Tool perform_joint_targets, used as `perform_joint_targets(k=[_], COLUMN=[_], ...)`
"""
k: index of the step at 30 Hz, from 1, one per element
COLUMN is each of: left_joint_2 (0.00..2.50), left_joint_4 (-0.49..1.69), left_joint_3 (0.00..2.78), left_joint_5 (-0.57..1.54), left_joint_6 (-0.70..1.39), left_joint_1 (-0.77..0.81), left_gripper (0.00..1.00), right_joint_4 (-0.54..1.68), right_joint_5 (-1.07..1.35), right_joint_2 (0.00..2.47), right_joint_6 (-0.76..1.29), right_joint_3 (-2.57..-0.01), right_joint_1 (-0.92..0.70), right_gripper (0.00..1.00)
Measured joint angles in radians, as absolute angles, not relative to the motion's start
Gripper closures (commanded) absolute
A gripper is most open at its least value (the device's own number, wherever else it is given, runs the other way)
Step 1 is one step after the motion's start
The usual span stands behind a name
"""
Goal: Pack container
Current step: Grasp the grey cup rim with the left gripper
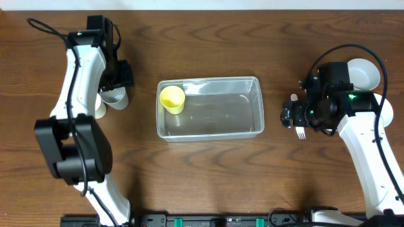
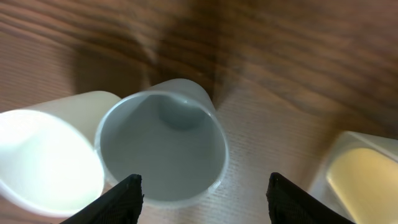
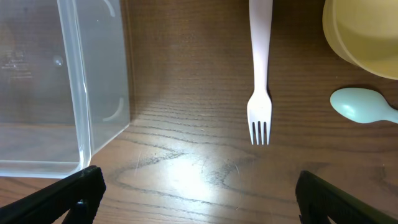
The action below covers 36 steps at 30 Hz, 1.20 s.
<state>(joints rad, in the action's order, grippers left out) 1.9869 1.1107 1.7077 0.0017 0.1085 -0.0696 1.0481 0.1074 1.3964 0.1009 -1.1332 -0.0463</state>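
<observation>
The clear plastic container [image 1: 208,81] sits mid-table with a yellow cup [image 1: 172,99] in its left end. My left gripper [image 1: 117,87] is open and empty just above a grey cup [image 1: 115,98] that touches a white cup [image 1: 100,108]. In the left wrist view the grey cup's [image 2: 163,149] mouth faces the camera, partly between the open fingers [image 2: 205,190], with the white cup [image 2: 46,158] to its left. My right gripper [image 1: 289,116] is open and empty to the right of the container. In the right wrist view its fingers [image 3: 199,193] hover over bare wood, the right one to the right of a white fork [image 3: 260,74].
A white bowl [image 1: 364,74] stands at the far right behind the right arm. The right wrist view shows a yellow bowl [image 3: 367,31] and a pale blue spoon [image 3: 364,106] right of the fork. The fork's tines [image 1: 302,133] show below the right gripper.
</observation>
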Motion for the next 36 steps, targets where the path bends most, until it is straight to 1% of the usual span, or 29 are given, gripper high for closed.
perform_joint_targets(k=[2,3,4,7,9,12,14,15,22,28,32,36], left_joint_2=[2.032,2.051,2.074,2.127,2.138,2.137,2.134,2.133,2.086,1.913,1.748,1.631], left_joint_4=[1.111,1.111,1.111,1.117,1.119,1.119,1.121,1.123,1.156,1.215,1.266,1.337], left_joint_3=[1.708,1.708,1.708,1.708,1.707,1.707,1.707,1.707,1.708,1.714,1.723,1.737], left_joint_5=[0.004,0.005,0.007,0.016,0.019,0.020,0.021,0.020,0.020,0.020,0.020,0.020], left_joint_6=[0.109,0.109,0.109,0.107,0.112,0.117,0.113,0.117,0.108,0.108,0.109,0.120], left_joint_1=[-0.072,-0.071,-0.071,-0.071,-0.071,-0.071,-0.071,-0.070,-0.039,0.041,0.129,0.254], left_gripper=[0.36,0.37,0.43,0.66,0.71,0.81,0.92,0.94,0.94,0.94,0.94,0.94], right_joint_4=[1.048,1.048,1.048,1.048,1.049,1.049,1.049,1.049,1.051,1.051,1.051,1.051], right_joint_5=[0.107,0.107,0.107,0.107,0.107,0.107,0.107,0.107,0.107,0.107,0.107,0.107], right_joint_2=[1.396,1.396,1.396,1.396,1.396,1.396,1.396,1.396,1.396,1.396,1.396,1.396], right_joint_6=[0.101,0.101,0.101,0.101,0.101,0.101,0.101,0.101,0.101,0.101,0.101,0.101], right_joint_3=[-1.133,-1.133,-1.133,-1.133,-1.133,-1.133,-1.133,-1.133,-1.133,-1.133,-1.133,-1.133], right_joint_1=[-0.046,-0.046,-0.046,-0.046,-0.046,-0.046,-0.046,-0.046,-0.046,-0.046,-0.046,-0.046], right_gripper=[0.01,0.01,0.01,0.01,0.01,0.01,0.01,0.01,0.01,0.01,0.01,0.01])
